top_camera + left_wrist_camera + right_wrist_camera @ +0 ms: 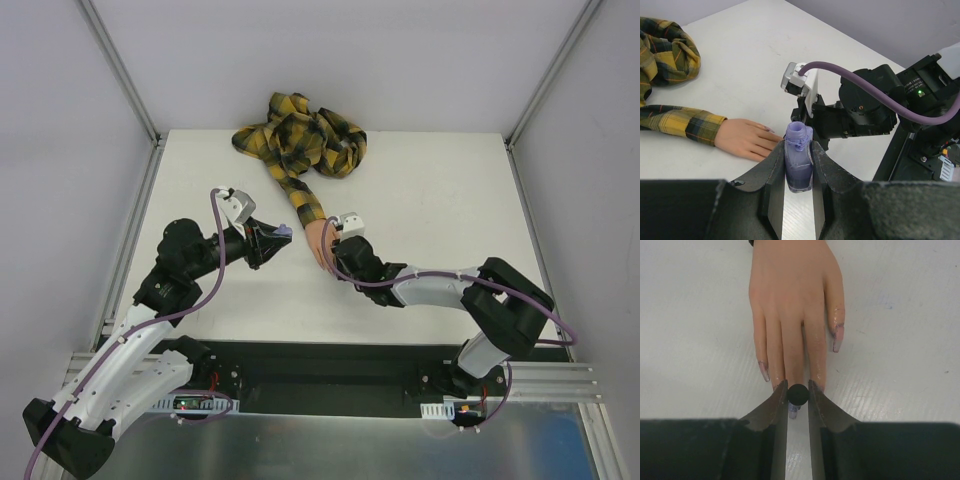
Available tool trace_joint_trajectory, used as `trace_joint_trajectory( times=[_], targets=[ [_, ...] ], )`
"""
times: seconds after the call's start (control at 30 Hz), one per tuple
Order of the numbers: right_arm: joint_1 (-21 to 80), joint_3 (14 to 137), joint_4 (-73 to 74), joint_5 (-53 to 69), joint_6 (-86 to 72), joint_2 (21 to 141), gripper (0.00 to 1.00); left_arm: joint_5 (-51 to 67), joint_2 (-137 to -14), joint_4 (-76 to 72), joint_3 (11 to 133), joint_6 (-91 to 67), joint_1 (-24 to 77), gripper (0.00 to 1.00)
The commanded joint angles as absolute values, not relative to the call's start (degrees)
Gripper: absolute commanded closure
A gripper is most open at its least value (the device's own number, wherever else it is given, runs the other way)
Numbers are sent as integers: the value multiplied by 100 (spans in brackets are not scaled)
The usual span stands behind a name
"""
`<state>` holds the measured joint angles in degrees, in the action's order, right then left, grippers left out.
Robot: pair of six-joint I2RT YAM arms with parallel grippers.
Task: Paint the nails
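**A:** Where are the nails?

**B:** On the mannequin hand [318, 240]. It lies palm down near the middle of the worktop [430, 190], with its fingertips toward the near edge. Its yellow-and-black plaid sleeve [300, 140] runs back and bunches up at the far edge.

**A:** How do they look close up?

**B:** In the right wrist view the nails [837, 344] are pinkish. The one on the outermost finger has purple streaks on it and along the skin beside it.

**A:** And the right gripper?

**B:** The right gripper [798, 390] hangs over the tip of the middle finger. Its fingers [777, 405] stand narrow and pinch a black cap [798, 394], seen end on as a round knob. A bit of purple shows just under the cap, but I cannot tell whether it is nail or brush.

**A:** The left one?

**B:** The left gripper [798, 150] sits just left of the mannequin hand and apart from it. Its fingers [774, 165] are clamped on a small purple bottle [798, 172]. The neck points up, away from the worktop. The neck is uncapped, and paint is smeared around the thread.

**A:** Any label or writing to read?

**B:** The side of the bottle that shows is plain purple glass. A green light [919, 92] glows on the right arm, and I can read no lettering near it.
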<state>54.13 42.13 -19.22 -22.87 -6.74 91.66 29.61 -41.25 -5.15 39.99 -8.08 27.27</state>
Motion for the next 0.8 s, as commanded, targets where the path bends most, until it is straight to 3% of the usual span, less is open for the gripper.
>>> trace_joint_trajectory(
  times=[0.0,0.77],
  targets=[
    [5502,4184,-1820,-2443,-896,8921,100,3120,-4096,-721,4228,-853,2672,100],
    [5616,4271,-1934,-2470,-660,8991,100,3146,-4078,-721,4236,-870,2681,100]
  ],
)
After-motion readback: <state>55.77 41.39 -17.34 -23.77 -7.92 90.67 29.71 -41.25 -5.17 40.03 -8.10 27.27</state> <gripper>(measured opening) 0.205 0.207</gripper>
